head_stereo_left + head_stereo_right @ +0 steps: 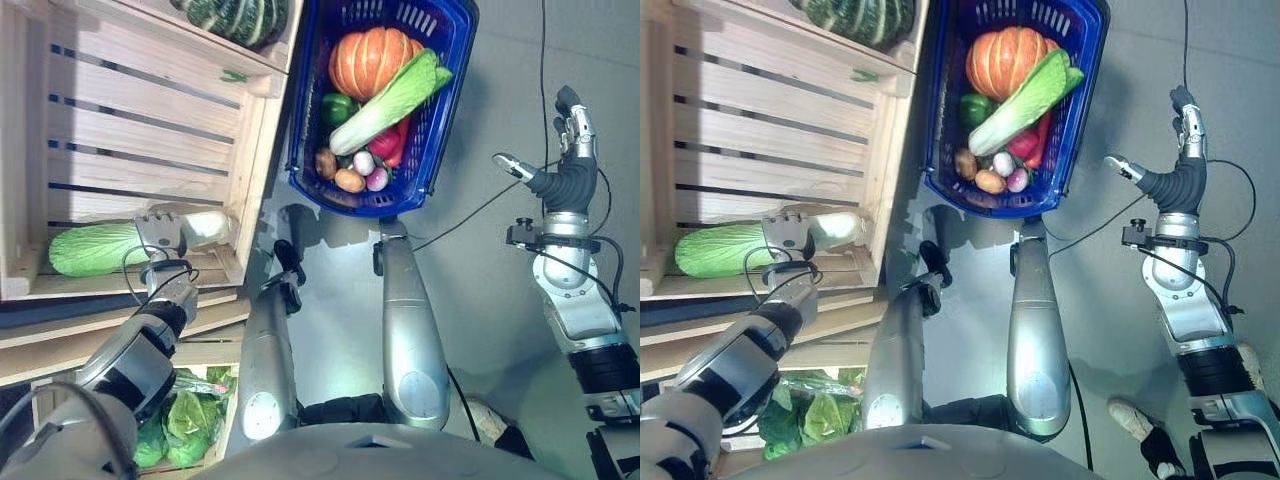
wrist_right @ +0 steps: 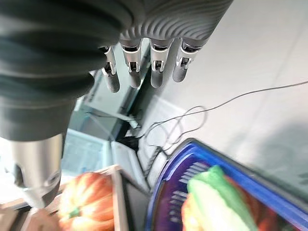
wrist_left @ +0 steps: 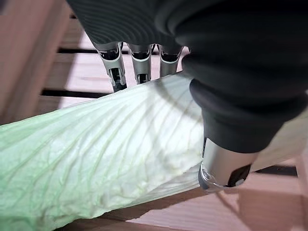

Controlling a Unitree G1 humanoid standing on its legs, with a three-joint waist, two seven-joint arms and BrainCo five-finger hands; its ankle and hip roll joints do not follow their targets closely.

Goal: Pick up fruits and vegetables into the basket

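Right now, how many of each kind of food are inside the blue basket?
Pumpkin: 1
Cabbage: 1
Green pepper: 1
Red pepper: 1
Round red vegetable: 1
Radishes, at and: 2
Potatoes, at and: 2
Total: 9 that show in the blue basket; more could be hidden underneath.

No legible text, labels or numbers on any crate, basket or produce.

A smooth grey floor (image 1: 500,300) lies to the right, brightly lit in a patch near the middle, with pale slatted wooden crates (image 1: 150,110) stacked as shelving on the left.
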